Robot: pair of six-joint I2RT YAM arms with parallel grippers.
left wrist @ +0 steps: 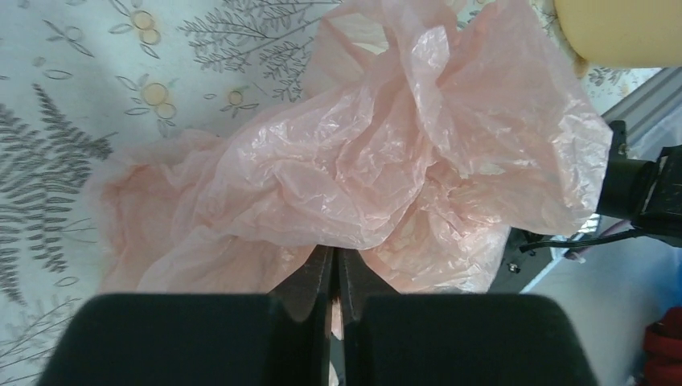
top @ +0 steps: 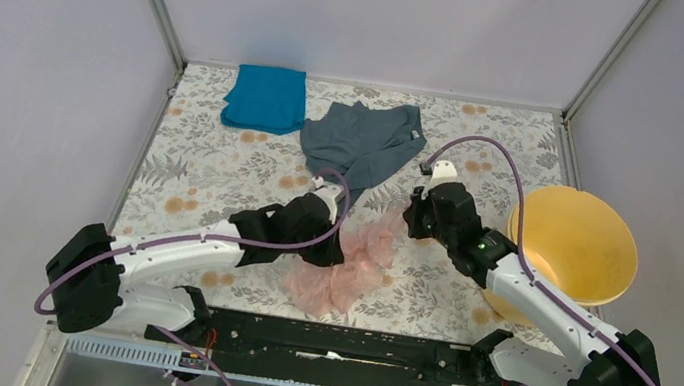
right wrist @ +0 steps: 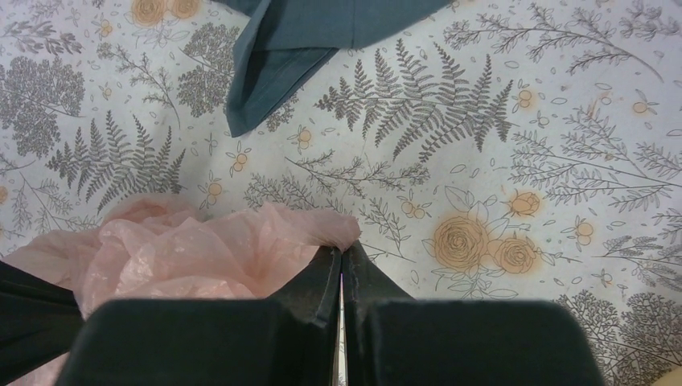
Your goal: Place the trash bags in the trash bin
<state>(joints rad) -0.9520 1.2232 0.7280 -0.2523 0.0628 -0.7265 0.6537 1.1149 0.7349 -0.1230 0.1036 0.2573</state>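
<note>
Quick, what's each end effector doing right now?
Left end effector: closed, pinching the pink trash bag.
Right end effector: closed; the bag's edge is at its tips, grip cannot be told.

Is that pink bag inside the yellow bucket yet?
Out. The pink bag is held crumpled above the table, apart from the yellow bucket.

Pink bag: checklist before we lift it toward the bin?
1. Left fingers closed on the pink bag: ok.
2. Right fingers pinching film: cannot tell; they are closed at the bag's edge.
3. Bag apart from the grey garment: ok.
4. Yellow bin mouth open, nothing inside: ok.
5. Bag gathered up: not ok; much of it hangs loose.
</note>
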